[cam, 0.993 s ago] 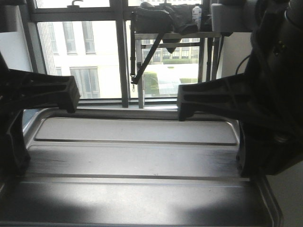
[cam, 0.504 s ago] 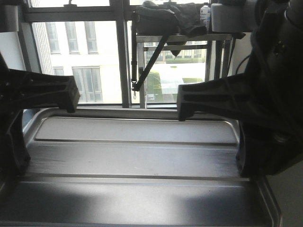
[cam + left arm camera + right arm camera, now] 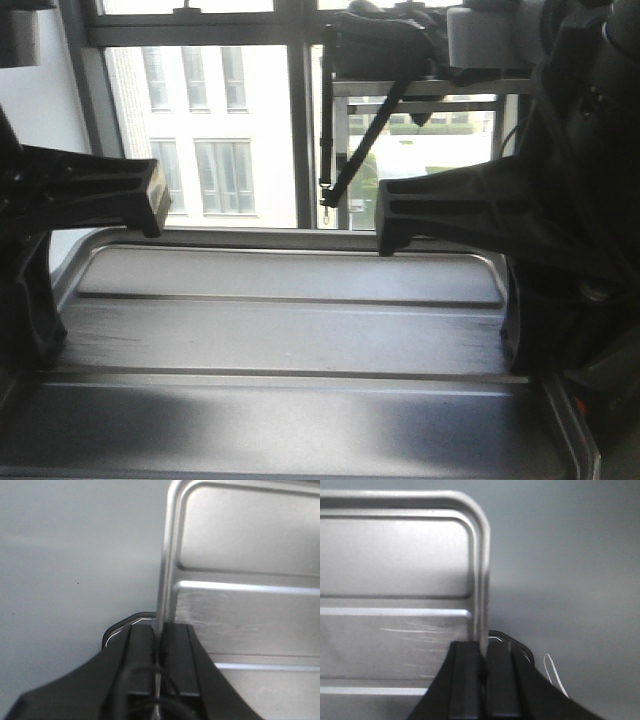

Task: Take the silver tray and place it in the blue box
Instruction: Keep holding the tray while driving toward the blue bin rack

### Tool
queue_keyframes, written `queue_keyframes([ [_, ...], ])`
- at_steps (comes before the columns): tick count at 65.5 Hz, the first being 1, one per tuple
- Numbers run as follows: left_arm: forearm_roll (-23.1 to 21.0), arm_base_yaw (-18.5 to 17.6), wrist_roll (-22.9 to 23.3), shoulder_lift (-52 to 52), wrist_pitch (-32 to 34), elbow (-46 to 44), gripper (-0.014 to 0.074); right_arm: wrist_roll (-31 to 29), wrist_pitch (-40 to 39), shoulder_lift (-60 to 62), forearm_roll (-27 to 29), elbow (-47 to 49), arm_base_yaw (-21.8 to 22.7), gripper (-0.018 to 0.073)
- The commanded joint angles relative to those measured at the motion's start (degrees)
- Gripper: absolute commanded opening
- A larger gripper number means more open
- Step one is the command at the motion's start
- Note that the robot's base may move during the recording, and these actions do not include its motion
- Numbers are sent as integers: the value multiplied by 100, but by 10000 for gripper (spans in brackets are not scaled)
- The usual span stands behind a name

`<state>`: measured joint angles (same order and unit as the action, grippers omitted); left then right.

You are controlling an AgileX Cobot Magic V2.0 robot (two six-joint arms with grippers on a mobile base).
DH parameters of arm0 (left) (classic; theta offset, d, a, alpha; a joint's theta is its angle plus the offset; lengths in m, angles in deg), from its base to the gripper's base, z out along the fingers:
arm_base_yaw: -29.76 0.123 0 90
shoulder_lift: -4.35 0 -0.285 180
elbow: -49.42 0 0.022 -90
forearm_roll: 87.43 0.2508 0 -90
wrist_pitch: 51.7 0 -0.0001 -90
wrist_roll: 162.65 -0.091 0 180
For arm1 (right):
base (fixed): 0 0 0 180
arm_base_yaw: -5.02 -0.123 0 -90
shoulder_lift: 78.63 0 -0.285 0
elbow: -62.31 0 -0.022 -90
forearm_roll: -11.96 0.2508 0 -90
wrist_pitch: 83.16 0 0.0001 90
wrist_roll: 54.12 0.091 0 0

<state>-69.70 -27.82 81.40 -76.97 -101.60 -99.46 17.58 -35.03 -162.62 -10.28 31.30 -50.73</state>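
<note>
Pinching its opposite short rims, the left gripper (image 3: pixel 159 632) and right gripper (image 3: pixel 482 650) each clamp their jaws on the shiny, ridged, rectangular silver tray (image 3: pixel 290 340), probably to carry it level. The tray fills the lower front view, and no blue box shows. Since a second ago, the dark window mullion (image 3: pixel 300 120) has shifted right, while the tray and grippers sit unchanged.
</note>
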Motion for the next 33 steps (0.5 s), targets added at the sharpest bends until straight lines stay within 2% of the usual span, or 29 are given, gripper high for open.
queue_keyframes([
  [1,-8,-72,67,160,378,-161,-14,-36,-399,147,-125,161,-15,53],
  [33,-8,-72,67,160,378,-161,-14,-36,-399,147,-125,161,-15,53],
])
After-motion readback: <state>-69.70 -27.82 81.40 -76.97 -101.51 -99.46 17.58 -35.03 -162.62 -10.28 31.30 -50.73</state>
